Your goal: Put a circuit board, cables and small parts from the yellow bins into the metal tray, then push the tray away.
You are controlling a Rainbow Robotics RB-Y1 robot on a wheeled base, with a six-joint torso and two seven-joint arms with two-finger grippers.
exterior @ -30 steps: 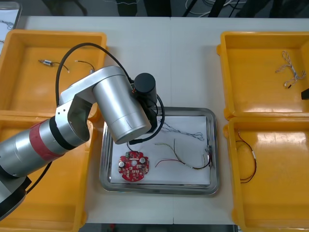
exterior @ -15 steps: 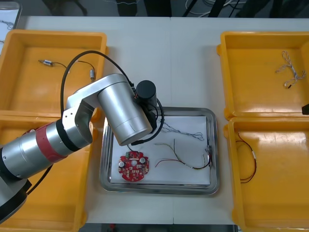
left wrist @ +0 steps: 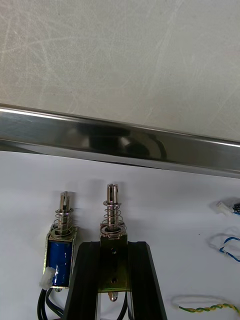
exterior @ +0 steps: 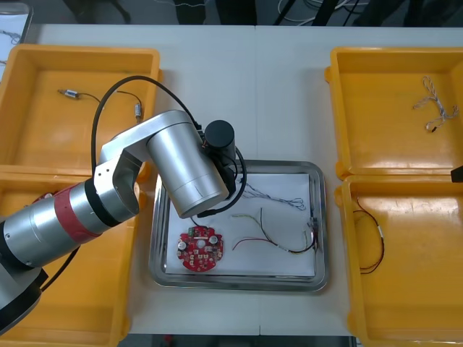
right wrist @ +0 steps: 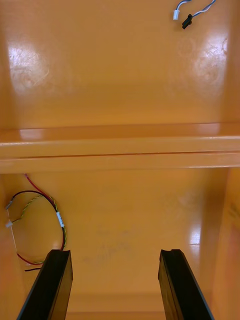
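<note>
1. Black fingers of the left gripper are clamped on a small metal part. The part hangs just above the white floor of the metal tray. A second small part with a blue body lies on that floor just beside the fingers.
2. Change, front view: compared with one second ago, the left arm sits slightly lower in the frame. Over the last half second it shows no visible shift.
3. Meaning (judgement): the arm has settled over the tray's upper-left corner. The carry is complete, and release of the held part is the step due.
4. Tray contents match the earlier frames:
   - the round red circuit board at lower left;
   - the red and black cable at centre right;
   - the blue and white cable above it.
5. The right gripper waits at the right edge of the front view with its fingers spread apart and holding nothing. It hovers over the lower-right yellow bin, where a red and yellow cable remains.
6. Farther off, the upper-left bin holds a spare part, which the arm's silver joint partly covered a second ago.
7. Remaining (judgement): release the part, then push the tray away.
</note>
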